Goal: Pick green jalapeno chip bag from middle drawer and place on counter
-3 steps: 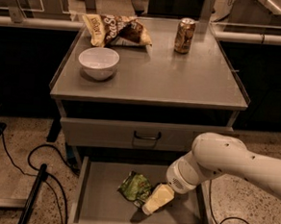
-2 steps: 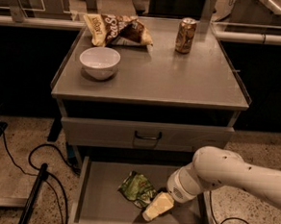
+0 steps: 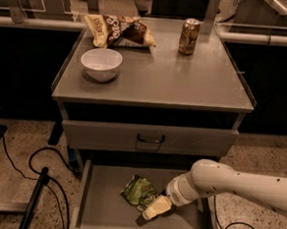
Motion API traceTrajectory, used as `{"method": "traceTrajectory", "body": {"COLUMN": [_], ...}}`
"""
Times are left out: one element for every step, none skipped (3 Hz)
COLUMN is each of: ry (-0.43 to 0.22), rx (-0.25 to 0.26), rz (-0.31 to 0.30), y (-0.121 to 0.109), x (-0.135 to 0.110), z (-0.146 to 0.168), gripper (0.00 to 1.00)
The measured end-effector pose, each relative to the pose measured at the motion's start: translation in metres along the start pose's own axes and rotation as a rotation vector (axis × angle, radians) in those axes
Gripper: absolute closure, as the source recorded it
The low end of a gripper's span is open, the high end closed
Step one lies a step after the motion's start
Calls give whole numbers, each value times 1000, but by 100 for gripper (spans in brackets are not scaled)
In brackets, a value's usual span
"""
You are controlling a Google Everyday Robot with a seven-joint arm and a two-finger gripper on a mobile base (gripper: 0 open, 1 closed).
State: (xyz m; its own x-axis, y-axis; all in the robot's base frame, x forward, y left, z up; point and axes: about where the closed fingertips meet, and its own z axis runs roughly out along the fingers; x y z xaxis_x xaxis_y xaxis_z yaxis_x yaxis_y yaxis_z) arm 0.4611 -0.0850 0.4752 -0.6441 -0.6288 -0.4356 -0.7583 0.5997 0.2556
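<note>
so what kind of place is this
Likely a robot test lab or office kitchenette: grey metal counter, loose cables on a speckled floor, and the tool low in the open middle drawer.

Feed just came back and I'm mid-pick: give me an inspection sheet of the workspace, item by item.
Surface: the counter is grey, with a thin rim, and carries three items.
Job's things: the green jalapeno chip bag lies on the floor of the open middle drawer.
Clutter: a white bowl, a brown-and-yellow chip bag and a can stand on the counter.
Gripper: the gripper is low inside the drawer at the bag's right edge; contact cannot be told.
Cables: a black cable lies on the floor at left, another cable at right.
Surroundings: closed drawer front above; speckled floor.
</note>
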Motion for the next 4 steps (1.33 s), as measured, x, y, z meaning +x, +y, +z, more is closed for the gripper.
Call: {"method": "traceTrajectory", "body": {"ry": [-1, -20, -43, -48], "rx": [0, 31, 72, 92], "rz": [-2, 6, 22, 33], "y": [1, -5, -17, -28], "x": [0, 2, 1, 1], "z": [0, 13, 36, 52], "gripper": [0, 0, 0, 0]}}
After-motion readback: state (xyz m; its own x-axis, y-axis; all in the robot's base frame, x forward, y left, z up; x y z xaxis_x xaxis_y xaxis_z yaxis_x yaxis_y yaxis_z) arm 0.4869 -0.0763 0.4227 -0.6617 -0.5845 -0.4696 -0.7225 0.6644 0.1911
